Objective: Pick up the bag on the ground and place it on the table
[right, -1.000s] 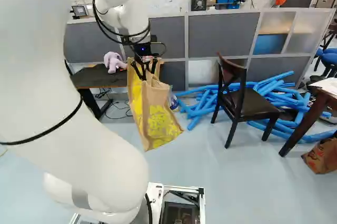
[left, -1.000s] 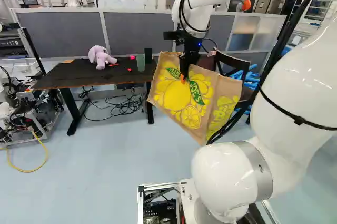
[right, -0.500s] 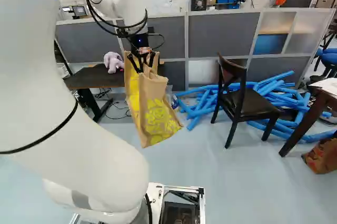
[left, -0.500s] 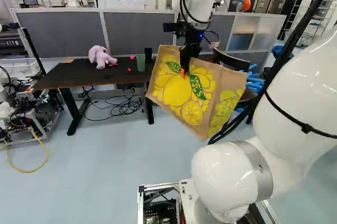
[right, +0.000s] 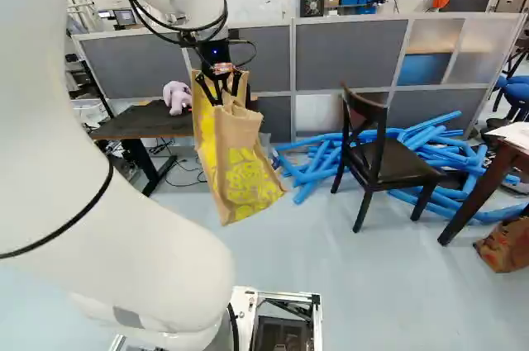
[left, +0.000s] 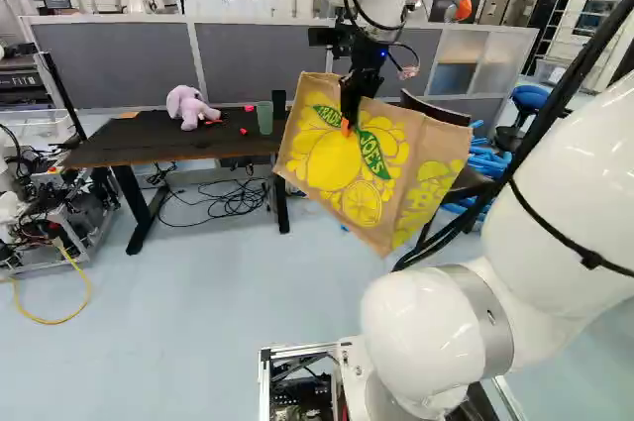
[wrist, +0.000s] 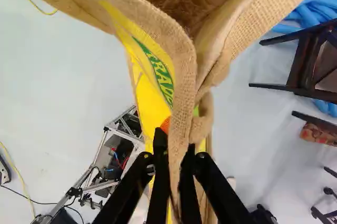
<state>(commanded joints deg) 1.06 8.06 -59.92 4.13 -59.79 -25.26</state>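
Bag [left: 332, 168], printed with two lettered green patches [left: 372, 155], hangs in the air, rim pinched in our gripper [right: 225, 99], nearer than and right of the one far-left table [left: 129, 152], where we count one plush toy [left: 186, 106] and one cup [left: 264, 119].

Table [left: 119, 142] with plush toy [left: 186, 106], cup [left: 264, 118]

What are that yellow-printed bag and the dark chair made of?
The bag looks like burlap or jute, matte: coarse weave shows along its rim in the wrist view. The chair seems to be dark-stained wood, going by its brown, slightly glossy back; its black seat could be leather or vinyl.
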